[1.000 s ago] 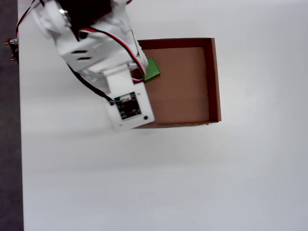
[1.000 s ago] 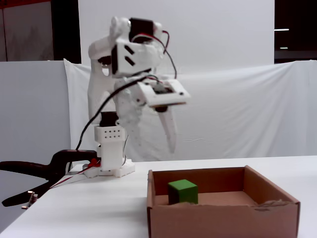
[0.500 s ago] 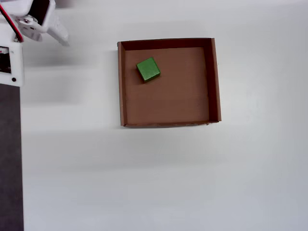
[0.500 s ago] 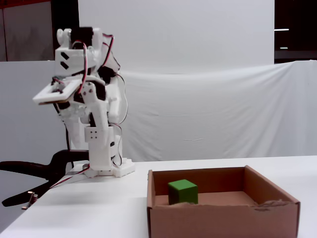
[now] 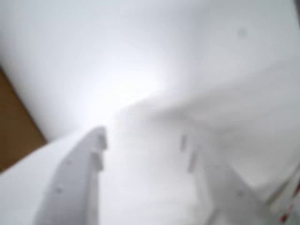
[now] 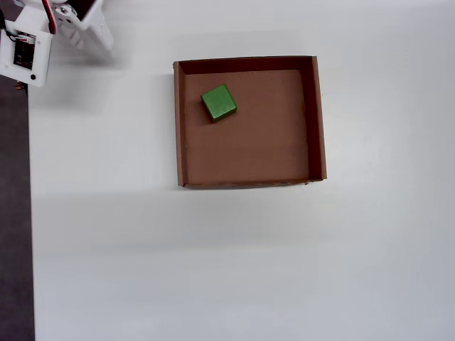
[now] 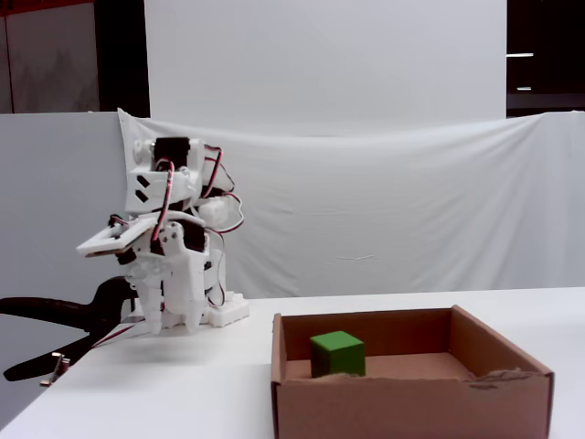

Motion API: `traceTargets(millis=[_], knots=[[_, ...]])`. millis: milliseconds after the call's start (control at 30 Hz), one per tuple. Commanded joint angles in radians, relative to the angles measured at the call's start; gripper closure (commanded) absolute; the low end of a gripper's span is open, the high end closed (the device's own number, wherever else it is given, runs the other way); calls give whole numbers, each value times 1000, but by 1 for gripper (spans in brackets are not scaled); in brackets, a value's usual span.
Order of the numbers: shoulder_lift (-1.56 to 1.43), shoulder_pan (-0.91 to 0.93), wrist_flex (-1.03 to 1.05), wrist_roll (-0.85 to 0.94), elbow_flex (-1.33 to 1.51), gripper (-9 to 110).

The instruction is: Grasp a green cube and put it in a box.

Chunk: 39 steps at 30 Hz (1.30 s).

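The cube [image 6: 218, 103] is seen lying inside the box [image 6: 317, 121], on its floor, in the upper left part of the overhead view, near the left wall and the top wall but touching neither of them. In the fixed view the cube [image 7: 337, 353] is placed at the left side of the box [image 7: 411, 407], with one edge turned toward the camera. The arm is folded back over its base at the far left end of the table [image 6: 234, 263], and the gripper [image 7: 172, 322] is pointed down, just above the table surface, well apart from the box and the cube. In the overhead view only a part of the arm is shown at the top left corner, and the gripper [image 6: 98, 35] is found to the left of the box. In the wrist view, which is much blurred, the two fingers [image 5: 77, 187] are seen spread apart with only the white table between them, so the gripper [image 5: 143, 147] is open and nothing is held in it. A brown area at the left edge of this view is part of the box. A black clamp [image 7: 64, 315] is fixed at the table edge beside the base.
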State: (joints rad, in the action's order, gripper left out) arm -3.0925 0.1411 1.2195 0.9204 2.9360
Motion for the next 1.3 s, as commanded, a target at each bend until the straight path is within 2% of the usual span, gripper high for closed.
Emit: traceTargets(millis=[0, 1267], knots=[[-92, -3, 2, -55, 35, 80], [-92, -3, 2, -74, 37, 80]])
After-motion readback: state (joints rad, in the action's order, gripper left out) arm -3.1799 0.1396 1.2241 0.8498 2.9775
